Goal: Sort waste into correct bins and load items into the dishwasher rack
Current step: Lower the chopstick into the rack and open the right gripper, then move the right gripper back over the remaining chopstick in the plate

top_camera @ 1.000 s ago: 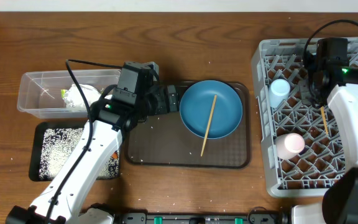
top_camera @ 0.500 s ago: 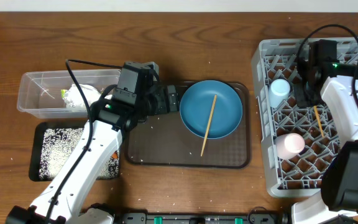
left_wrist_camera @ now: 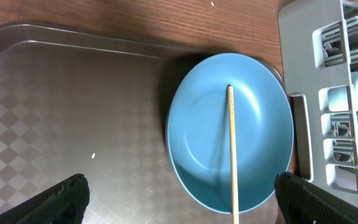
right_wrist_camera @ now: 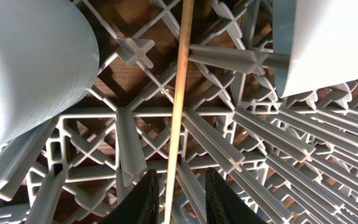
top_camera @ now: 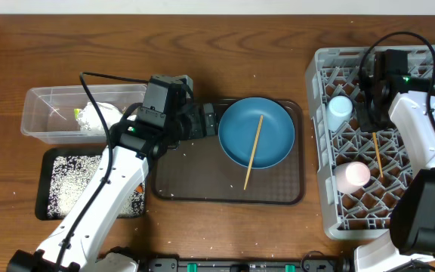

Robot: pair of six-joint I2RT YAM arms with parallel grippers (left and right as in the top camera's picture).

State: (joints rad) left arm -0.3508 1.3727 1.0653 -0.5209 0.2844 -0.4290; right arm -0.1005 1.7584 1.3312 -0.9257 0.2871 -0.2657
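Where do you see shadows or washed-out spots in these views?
Overhead: evenly lit, sharp. Left wrist: the plate throws a dark shadow leftward onto the tray. Right wrist: the cup at left is nearly washed out white; the chopstick is crisp.

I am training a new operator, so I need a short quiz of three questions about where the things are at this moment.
1. How many cups are in the dishwasher rack?
2. Where is the wrapper? A: in the clear tub. B: in the dishwasher rack. C: on the brown tray.
3. True or false: the blue plate is already in the rack.

Key
1. Three: the light blue cup, the white-pink cup and a white-and-blue cup.
2. A.
3. False. The plate lies on the brown tray, with a chopstick across it.
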